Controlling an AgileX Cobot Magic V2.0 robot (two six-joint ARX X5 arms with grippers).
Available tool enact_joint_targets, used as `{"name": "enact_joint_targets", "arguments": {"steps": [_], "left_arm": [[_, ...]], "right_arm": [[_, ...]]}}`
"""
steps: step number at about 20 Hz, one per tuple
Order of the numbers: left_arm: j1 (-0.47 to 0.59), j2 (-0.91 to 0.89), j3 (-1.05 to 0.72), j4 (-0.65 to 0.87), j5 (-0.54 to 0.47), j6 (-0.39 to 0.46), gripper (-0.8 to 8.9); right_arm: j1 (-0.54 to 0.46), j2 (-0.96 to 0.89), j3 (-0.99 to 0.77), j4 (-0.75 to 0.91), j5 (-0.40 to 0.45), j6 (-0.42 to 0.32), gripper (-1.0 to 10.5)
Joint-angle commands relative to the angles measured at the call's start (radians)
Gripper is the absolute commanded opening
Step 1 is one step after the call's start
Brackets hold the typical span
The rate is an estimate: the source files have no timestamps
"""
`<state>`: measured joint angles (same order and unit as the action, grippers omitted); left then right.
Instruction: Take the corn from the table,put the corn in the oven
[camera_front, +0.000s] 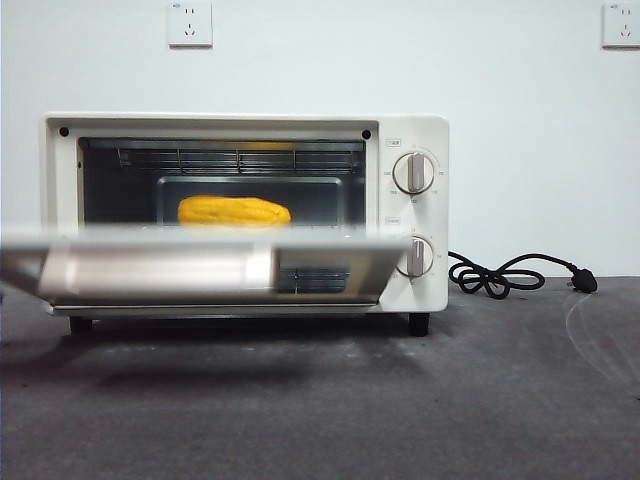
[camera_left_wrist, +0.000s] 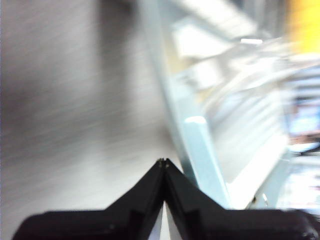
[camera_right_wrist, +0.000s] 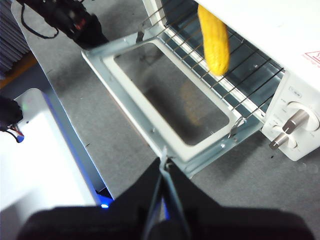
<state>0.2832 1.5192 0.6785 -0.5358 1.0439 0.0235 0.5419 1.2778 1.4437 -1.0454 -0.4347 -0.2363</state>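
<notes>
The yellow corn (camera_front: 234, 211) lies on the wire rack inside the cream-white oven (camera_front: 415, 130), near the opening. From the right wrist the corn (camera_right_wrist: 214, 42) shows lengthwise on the rack bars. The oven door (camera_front: 200, 265) hangs open near level and is motion-blurred. My left gripper (camera_left_wrist: 163, 162) is shut and empty, close beside the door's edge; that view is heavily blurred. The left arm (camera_right_wrist: 75, 20) shows by the door's (camera_right_wrist: 127, 95) outer corner. My right gripper (camera_right_wrist: 163, 161) is shut and empty, above the table in front of the door.
The dark grey table (camera_front: 400, 400) stretches in front of the oven. A black cord (camera_front: 500, 278) lies coiled to its right. Two knobs (camera_front: 414, 172) sit on the oven's right panel. A white base with a blue light (camera_right_wrist: 40, 150) stands beside the table.
</notes>
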Motion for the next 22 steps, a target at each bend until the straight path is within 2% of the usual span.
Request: {"name": "enact_joint_targets", "arguments": {"steps": [1,3,5,7,10,13,22], "left_arm": [[0.051,-0.008,-0.002,0.006,0.268,0.003,-0.08],[0.118,-0.042,0.0,0.031,0.415,0.004,-0.08],[0.174,-0.1,0.004,0.051,0.467,0.006,-0.08],[0.214,-0.174,0.004,0.098,0.453,0.001,-0.08],[0.196,-0.234,0.004,0.135,0.373,-0.028,-0.08],[0.143,-0.241,0.004,0.145,0.368,-0.03,-0.08],[0.141,-0.241,0.004,0.167,0.368,-0.058,-0.08]], "right_arm": [[0.0,0.0,-0.005,0.009,-0.003,-0.011,-0.1],[-0.001,0.0,-0.005,0.009,-0.003,-0.011,-0.1],[-0.001,0.0,-0.005,0.009,-0.003,-0.011,-0.1],[0.0,0.0,-0.005,0.009,-0.003,-0.011,-0.1],[0.0,0.0,-0.005,0.022,-0.003,-0.01,-0.1],[-0.001,0.0,-0.005,0.022,-0.003,-0.011,-0.1],[0.0,0.0,-0.005,0.02,-0.003,-0.01,-0.1]]}}
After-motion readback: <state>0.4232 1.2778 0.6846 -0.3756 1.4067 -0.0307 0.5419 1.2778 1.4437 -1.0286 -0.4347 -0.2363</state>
